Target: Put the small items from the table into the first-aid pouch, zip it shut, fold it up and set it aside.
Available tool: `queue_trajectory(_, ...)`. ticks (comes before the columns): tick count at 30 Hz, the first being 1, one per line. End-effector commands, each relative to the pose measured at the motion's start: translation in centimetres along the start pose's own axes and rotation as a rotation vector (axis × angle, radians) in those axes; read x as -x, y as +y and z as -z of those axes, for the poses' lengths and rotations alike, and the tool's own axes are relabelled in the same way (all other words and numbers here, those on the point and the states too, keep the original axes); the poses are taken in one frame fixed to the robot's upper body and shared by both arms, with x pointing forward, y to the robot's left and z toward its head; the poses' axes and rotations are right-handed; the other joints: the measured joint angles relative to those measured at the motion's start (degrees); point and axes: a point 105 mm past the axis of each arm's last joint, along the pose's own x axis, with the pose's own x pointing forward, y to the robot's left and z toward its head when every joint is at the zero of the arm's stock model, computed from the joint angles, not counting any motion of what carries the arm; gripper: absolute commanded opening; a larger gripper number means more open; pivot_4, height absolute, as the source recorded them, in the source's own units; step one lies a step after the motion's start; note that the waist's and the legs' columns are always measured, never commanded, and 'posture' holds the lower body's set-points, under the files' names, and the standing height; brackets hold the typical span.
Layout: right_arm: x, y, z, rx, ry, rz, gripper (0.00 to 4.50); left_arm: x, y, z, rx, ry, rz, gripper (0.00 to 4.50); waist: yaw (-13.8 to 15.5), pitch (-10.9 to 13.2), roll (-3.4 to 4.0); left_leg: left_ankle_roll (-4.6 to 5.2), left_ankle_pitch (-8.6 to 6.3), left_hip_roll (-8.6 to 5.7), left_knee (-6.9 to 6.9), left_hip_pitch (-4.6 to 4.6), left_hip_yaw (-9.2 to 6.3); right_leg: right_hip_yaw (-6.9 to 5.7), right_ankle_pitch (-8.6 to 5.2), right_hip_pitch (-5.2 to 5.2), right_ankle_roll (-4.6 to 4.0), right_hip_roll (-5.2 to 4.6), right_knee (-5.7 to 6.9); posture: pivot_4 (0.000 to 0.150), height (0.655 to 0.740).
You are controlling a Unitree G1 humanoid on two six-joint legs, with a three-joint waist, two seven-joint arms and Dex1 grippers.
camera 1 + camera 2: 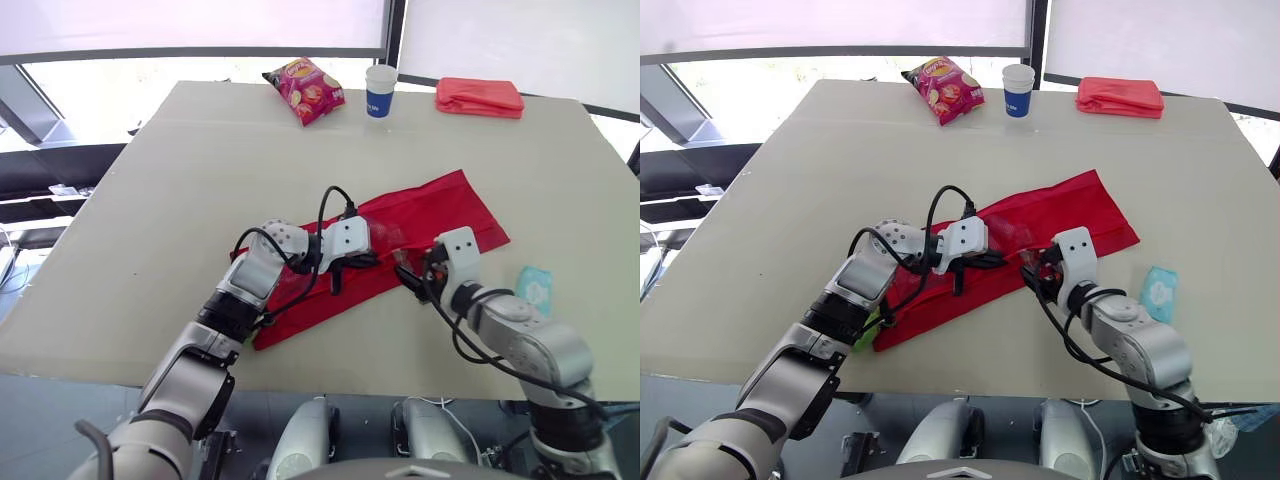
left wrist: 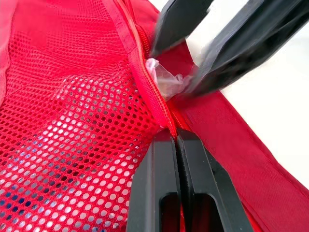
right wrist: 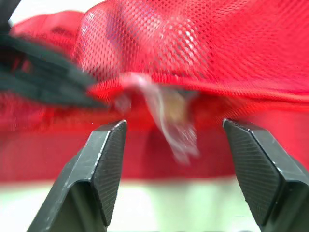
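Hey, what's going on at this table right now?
The robot is packing the red pouch, which lies flat and unzipped on the table. Its left claw is shut on the pouch at the zipper edge. Its right claw is open at the mesh pocket's mouth, where a clear packet pokes out between its fingers. A teal packet lies on the table by the right arm, not yet packed.

You're looking at bright office-like room: big windows (image 1: 95,95), roller blinds (image 1: 190,25) across top of frame, plain beige table (image 1: 200,150) filling centre.
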Motion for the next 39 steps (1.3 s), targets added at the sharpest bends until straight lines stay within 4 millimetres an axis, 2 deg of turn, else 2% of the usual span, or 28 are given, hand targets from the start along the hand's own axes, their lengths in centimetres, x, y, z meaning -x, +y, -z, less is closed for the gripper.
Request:
queue_trajectory(1, 0.3, 1.3, -0.7, 0.043, -0.029, -0.067, 2.57, 0.0, 0.2, -0.7, -0.011, -0.029, 0.003, 0.0, -0.09, 0.0, 0.0, 0.0, 0.0, 0.03, 0.0, 0.0, 0.0, 0.0, 0.0, 0.0, 0.0, 0.02, 0.0, 0.15, 0.74)
queue_trajectory(6, -1.3, 1.5, -0.5, 0.072, -0.009, -0.072, 0.03, 0.0, 0.2, -0.8, -0.015, -0.031, 0.009, 0.0, 0.09, 0.0, 0.0, 0.01, 0.0, 0.01, 0.0, 0.0, 0.0, 0.0, 0.0, 0.0, 0.0, 0.02, 0.01, 0.15, 0.74)
queue_trajectory(10, -3.0, 1.1, -0.8, 0.063, -0.015, -0.031, 0.03, -0.1, 0.1, -0.9, -0.018, -0.033, 0.016, 0.0, 0.09, 0.0, -0.01, -0.01, 0.01, 0.01, 0.0, -0.01, 0.01, 0.0, 0.0, 0.0, 0.0, 0.01, 0.0, 0.15, 0.74)
queue_trajectory(13, -4.2, -0.2, -1.5, 0.109, -0.045, 0.047, 0.03, -0.1, -0.4, -0.8, -0.029, -0.025, 0.041, 0.0, 0.15, 0.0, -0.01, -0.08, 0.05, 0.01, 0.0, -0.01, 0.0, -0.02, 0.0, -0.01, 0.0, 0.01, 0.0, 0.15, 0.74)
queue_trajectory(19, -5.3, -0.9, -2.0, 0.21, -0.07, 0.067, 0.03, -0.3, -1.1, -0.6, -0.04, -0.017, 0.068, 0.0, 0.0, 0.0, -0.01, -0.24, 0.14, -0.01, 0.01, 0.0, 0.03, 0.02, 0.0, 0.0, 0.0, 0.01, 0.0, 0.15, 0.74)
queue_trajectory(26, -4.7, 0.0, -2.2, 0.21, -0.128, -0.004, 0.03, -0.3, -1.2, -0.5, -0.036, -0.017, 0.069, 0.0, 0.02, 0.0, -0.01, -0.25, 0.15, 0.0, 0.0, 0.0, 0.03, 0.02, 0.0, 0.0, 0.0, 0.01, 0.01, 0.15, 0.74)
queue_trajectory(30, -2.0, 0.6, -0.7, 0.199, -0.073, -0.076, 0.03, -0.2, -0.9, -0.5, -0.025, -0.019, 0.057, 0.0, 0.45, 0.0, -0.01, -0.24, 0.14, 0.0, 0.01, -0.04, 0.0, -0.01, 0.0, 0.0, 0.0, -0.01, -0.02, 0.15, 0.74)
queue_trajectory(33, -1.1, 0.1, 0.0, 0.195, -0.043, -0.052, 0.03, -0.2, -0.9, -0.5, -0.026, -0.02, 0.057, 0.0, 0.31, -0.01, -0.03, -0.19, 0.11, -0.01, 0.03, -0.04, 0.01, 0.01, 0.0, 0.01, 0.0, -0.03, -0.04, 0.15, 0.74)
queue_trajectory(35, -1.1, -0.5, 0.3, 0.198, -0.023, -0.019, 0.03, -0.3, -1.0, -0.6, -0.027, -0.021, 0.061, 0.0, 0.08, -0.01, -0.03, -0.01, 0.01, 0.0, 0.04, 0.0, 0.03, 0.03, 0.01, 0.01, 0.01, -0.02, 0.01, 0.15, 0.74)
queue_trajectory(39, -2.2, -1.0, -0.1, 0.196, -0.029, 0.029, 0.03, -0.4, -1.3, -0.6, -0.029, -0.022, 0.081, 0.0, 0.11, -0.01, -0.03, -0.03, 0.02, 0.02, 0.03, 0.01, 0.0, -0.01, 0.0, 0.0, 0.0, 0.0, 0.03, 0.15, 0.74)
